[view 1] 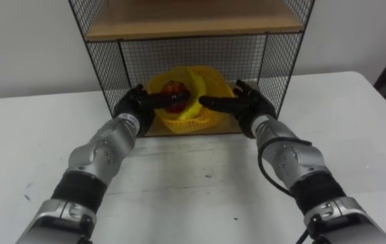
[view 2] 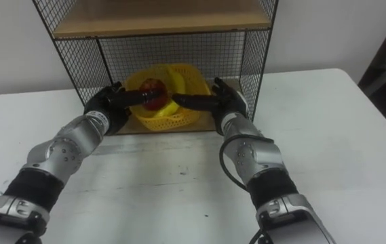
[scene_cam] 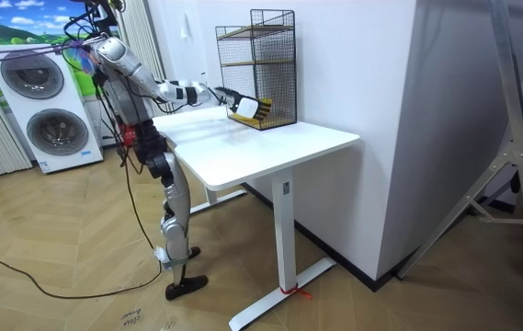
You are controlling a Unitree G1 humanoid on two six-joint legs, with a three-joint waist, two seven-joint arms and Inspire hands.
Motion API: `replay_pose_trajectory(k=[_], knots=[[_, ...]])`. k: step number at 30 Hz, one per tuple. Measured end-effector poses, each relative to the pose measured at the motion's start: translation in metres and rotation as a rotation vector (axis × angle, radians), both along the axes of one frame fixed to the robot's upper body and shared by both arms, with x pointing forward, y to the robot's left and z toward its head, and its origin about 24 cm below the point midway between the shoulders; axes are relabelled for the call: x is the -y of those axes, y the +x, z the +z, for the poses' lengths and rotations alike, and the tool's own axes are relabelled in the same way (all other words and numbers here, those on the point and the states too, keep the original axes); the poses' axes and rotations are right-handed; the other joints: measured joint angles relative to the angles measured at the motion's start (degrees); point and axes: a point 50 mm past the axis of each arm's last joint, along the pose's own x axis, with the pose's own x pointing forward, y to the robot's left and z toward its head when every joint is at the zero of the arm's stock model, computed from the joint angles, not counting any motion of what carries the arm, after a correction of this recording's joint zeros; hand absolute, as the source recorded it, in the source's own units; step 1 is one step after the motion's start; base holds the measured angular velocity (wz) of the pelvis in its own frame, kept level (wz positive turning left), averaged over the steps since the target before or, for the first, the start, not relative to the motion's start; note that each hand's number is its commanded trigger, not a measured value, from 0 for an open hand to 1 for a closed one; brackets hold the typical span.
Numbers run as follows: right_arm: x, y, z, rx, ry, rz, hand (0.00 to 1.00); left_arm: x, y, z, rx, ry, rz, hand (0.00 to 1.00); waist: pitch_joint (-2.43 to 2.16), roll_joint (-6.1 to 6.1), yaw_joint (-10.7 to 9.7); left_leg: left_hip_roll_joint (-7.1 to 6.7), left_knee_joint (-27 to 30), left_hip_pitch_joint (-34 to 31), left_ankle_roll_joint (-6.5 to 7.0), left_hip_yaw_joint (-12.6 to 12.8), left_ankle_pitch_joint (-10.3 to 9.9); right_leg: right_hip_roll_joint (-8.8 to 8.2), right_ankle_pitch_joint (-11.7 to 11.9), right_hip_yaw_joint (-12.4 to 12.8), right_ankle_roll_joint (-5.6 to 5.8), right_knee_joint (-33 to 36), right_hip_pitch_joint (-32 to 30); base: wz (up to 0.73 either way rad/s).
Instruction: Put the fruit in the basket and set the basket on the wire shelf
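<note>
A yellow plastic basket [view 1: 209,85] sits tipped on the wooden floor of the wire shelf's [view 1: 274,61] lowest compartment, with a red fruit [view 1: 174,88] inside it. My left hand [view 1: 137,103] is at the basket's front left, its straight fingers lying across the rim in front of the fruit. On the front right, my right hand [view 1: 250,107] reaches in the same way, open, with fingers stretched against the rim. The fingertips of both hands almost meet at the basket's middle. In the room view I stand at the table's long side with both arms stretched to the shelf [scene_cam: 256,69].
The shelf stands at the back of a white table [view 1: 199,183], against the wall. A wooden board [view 1: 193,20] tops the compartment just above the basket. Wire mesh closes its sides and back. Washing machines [scene_cam: 31,78] stand behind me.
</note>
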Motion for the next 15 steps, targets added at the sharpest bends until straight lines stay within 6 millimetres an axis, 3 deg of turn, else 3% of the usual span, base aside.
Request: replay_pose_trajectory(k=[4,15], knots=[[0.002,0.002,0.006,0.024,0.005,-0.004,0.0,-0.002,0.001,0.003,0.01,0.002,0.002,0.0,-0.19,0.22,0.1,-0.01,-0.1,0.0,-0.02,0.0,0.1,-0.01,0.0,0.0,0.0,0.0,-0.1,0.0],[0.021,0.009,0.033,0.14,-0.042,-0.014,0.0,-0.018,0.009,0.047,0.189,0.025,0.005,0.0,-0.36,0.32,0.4,-0.04,-0.5,0.6,-0.03,0.0,0.1,0.04,0.0,0.1,0.0,0.0,0.0,0.0]])
